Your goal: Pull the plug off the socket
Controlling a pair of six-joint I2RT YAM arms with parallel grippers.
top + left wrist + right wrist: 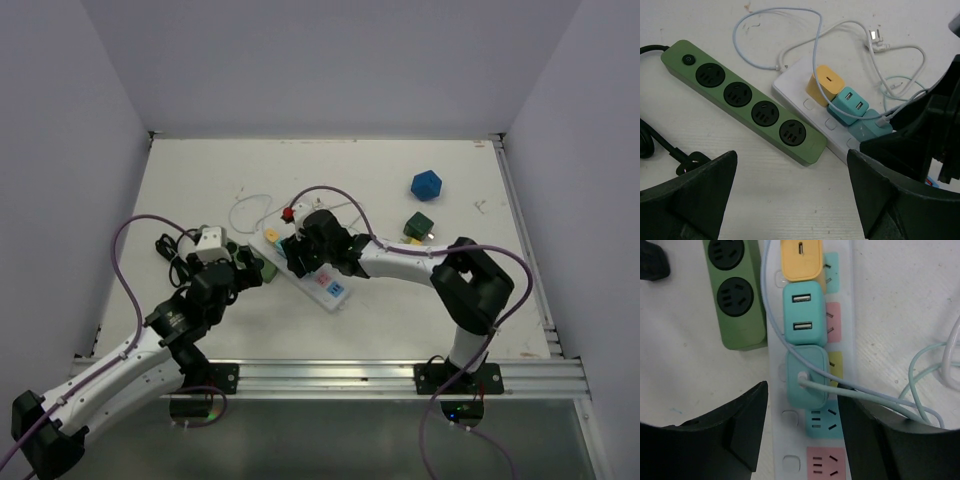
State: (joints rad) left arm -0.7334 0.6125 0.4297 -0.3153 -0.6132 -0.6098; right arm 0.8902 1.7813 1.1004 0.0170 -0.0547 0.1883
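The teal square charger plug with the pale cable (807, 375) sits seated in the long white power strip (847, 287), between the spread fingers of the right hand (801, 407). The left hand (791, 175) gapes wide near the green four-socket strip (767, 129). Likely risks: the unpinned white strip lifts with the plug, or the fingers snag the cable or the neighbouring teal two-port charger (802, 312).

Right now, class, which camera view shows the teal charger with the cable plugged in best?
The right wrist view: the cabled teal charger sits central, seen straight down, unobstructed. The left wrist view shows it at an angle, partly behind the right gripper. In the top external view that gripper mostly hides it.
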